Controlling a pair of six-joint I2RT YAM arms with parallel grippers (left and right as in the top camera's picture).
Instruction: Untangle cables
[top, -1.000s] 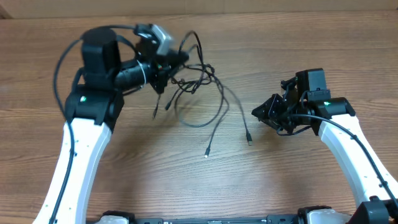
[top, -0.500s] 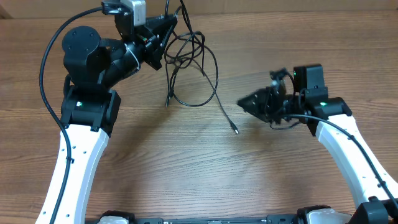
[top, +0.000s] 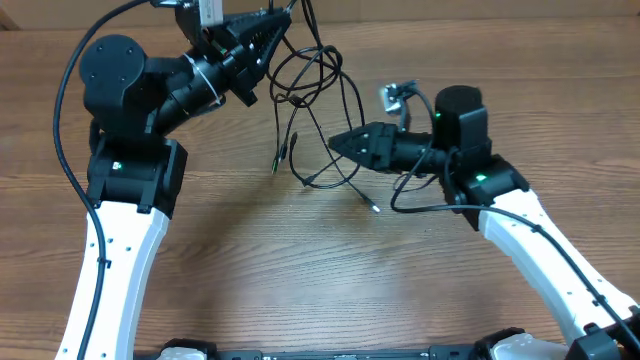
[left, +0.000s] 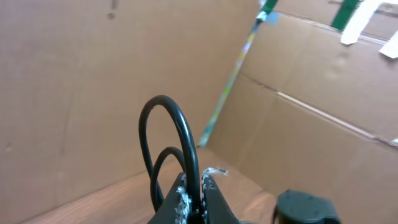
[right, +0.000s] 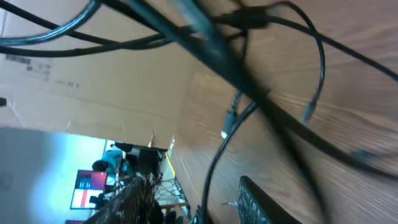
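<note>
The left claw (top: 262, 38) is pressed tight on a loop of the thin black flexible cables (top: 318, 88) — its wrist view shows a strand arching out from between the pads. It holds the bundle up over the far side of the brown wooden tabletop (top: 250, 270). Raised like that, the knot seems to hang slack, with loose ends trailing to the wood, so separate strands stand apart. The right claw (top: 338, 143) points into the hanging loops with its fingers spread. One cord runs between them in its own view, but nothing is pinched. It looks placed to single out one strand and draw it clear.
</note>
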